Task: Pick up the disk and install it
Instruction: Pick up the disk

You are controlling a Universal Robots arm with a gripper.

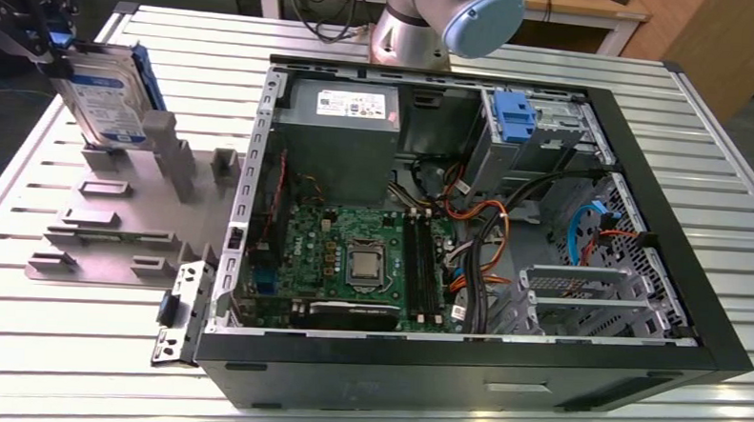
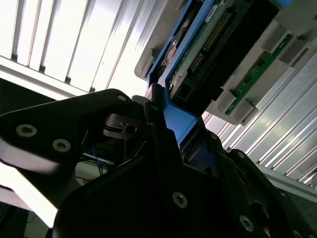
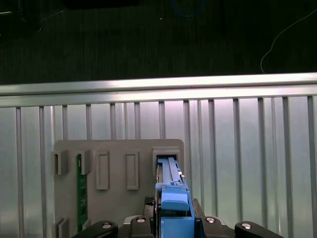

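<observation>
Between black jaws, flat blue-railed disk (image 1: 102,102)

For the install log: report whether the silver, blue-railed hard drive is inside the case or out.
Out: the silver, blue-railed hard drive stands on edge in the grey slotted holder block, beside the open black case.

Upright disk (image 1: 102,104) in holder (image 1: 95,261) (case (image 1: 472,372) beside)
</observation>
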